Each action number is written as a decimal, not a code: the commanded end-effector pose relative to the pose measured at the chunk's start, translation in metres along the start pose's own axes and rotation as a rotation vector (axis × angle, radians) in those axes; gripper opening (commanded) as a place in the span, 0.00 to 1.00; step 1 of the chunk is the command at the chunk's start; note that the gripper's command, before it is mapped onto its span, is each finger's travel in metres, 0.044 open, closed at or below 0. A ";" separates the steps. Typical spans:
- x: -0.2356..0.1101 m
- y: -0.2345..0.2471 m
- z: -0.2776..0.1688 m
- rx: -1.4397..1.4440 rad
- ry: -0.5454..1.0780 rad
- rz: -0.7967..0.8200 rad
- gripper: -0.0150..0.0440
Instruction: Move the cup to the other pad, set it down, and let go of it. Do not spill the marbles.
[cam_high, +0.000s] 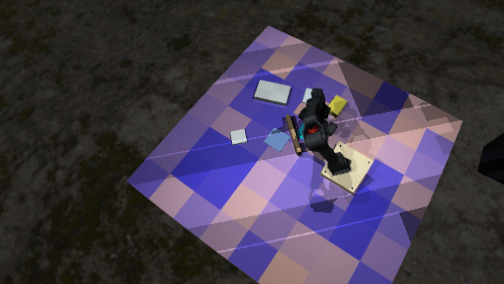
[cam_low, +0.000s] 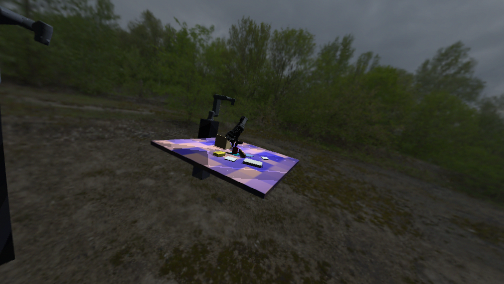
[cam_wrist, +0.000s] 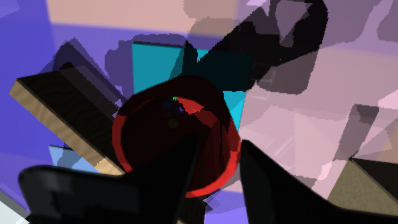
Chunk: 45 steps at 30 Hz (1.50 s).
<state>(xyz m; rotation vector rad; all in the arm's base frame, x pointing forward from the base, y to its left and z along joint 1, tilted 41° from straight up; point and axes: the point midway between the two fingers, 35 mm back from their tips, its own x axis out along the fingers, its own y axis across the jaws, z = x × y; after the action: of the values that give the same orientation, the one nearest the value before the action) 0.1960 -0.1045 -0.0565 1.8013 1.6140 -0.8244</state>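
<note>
A dark red cup (cam_wrist: 150, 135) (cam_high: 312, 131) stands upright on the cyan pad (cam_wrist: 150, 65) (cam_high: 301, 131). Small marbles (cam_wrist: 174, 107) lie inside it. My gripper (cam_wrist: 219, 142) (cam_high: 314, 126) is right over the cup, one finger inside the rim and one outside. The fingers stand apart on either side of the cup's near wall, with gaps showing. The light blue pad (cam_high: 277, 139) (cam_wrist: 62, 157) lies to the left, past a wooden bar.
A wooden bar (cam_high: 293, 135) (cam_wrist: 60, 115) lies between the two pads, close to the cup. A yellow block (cam_high: 338, 105), a large white slab (cam_high: 272, 92) and a small white block (cam_high: 238, 136) lie around. The arm's base stands on a tan plate (cam_high: 356, 175).
</note>
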 end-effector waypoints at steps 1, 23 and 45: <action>-0.007 0.001 0.001 -0.004 -0.005 0.001 0.47; -0.029 0.000 -0.001 0.002 0.003 -0.001 0.65; -0.085 0.002 0.000 -0.001 -0.002 -0.002 1.00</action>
<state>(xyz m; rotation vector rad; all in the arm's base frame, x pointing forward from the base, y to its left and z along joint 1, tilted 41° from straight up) 0.1915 -0.1529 0.0011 1.8050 1.6169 -0.8262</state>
